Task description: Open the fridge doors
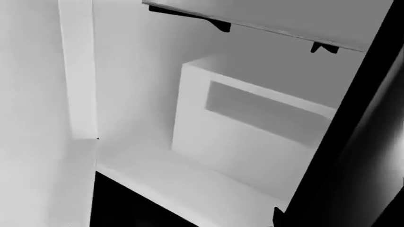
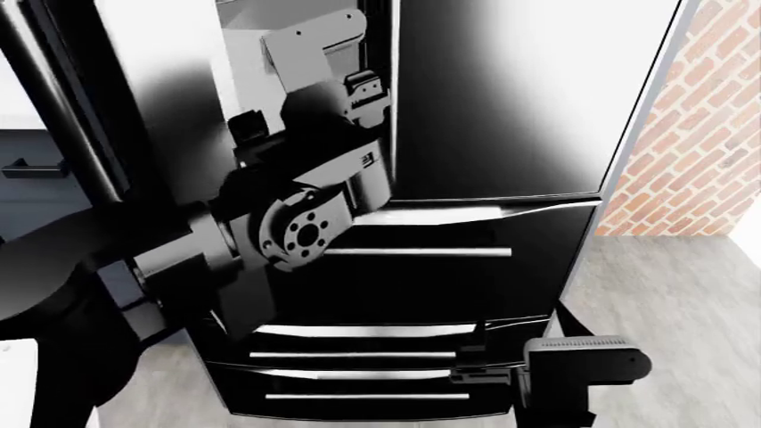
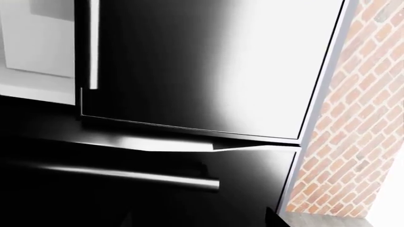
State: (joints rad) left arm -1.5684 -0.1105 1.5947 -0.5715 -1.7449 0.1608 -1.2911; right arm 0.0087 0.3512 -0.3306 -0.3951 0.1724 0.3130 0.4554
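The left fridge door (image 2: 143, 107) stands swung open toward me, and its silver bar handle (image 2: 53, 107) shows at the head view's far left. My left gripper (image 2: 363, 96) reaches into the gap beside the right fridge door (image 2: 511, 89), which lies flat and shut. The left wrist view looks into the white interior, with a white bin (image 1: 246, 127) under a shelf (image 1: 265, 19); a dark fingertip shows at its bottom edge. In the right wrist view the right door's vertical handle (image 3: 93, 47) runs beside a strip of white interior (image 3: 31, 42). My right arm (image 2: 583, 361) hangs low before the drawers, its fingertips showing.
Black drawer fronts with horizontal silver handles (image 2: 416, 253) sit below the doors. A brick wall (image 2: 701, 134) stands to the fridge's right over grey floor (image 2: 666, 294). A grey-blue cabinet front with a short black handle (image 2: 30, 168) is at the left edge.
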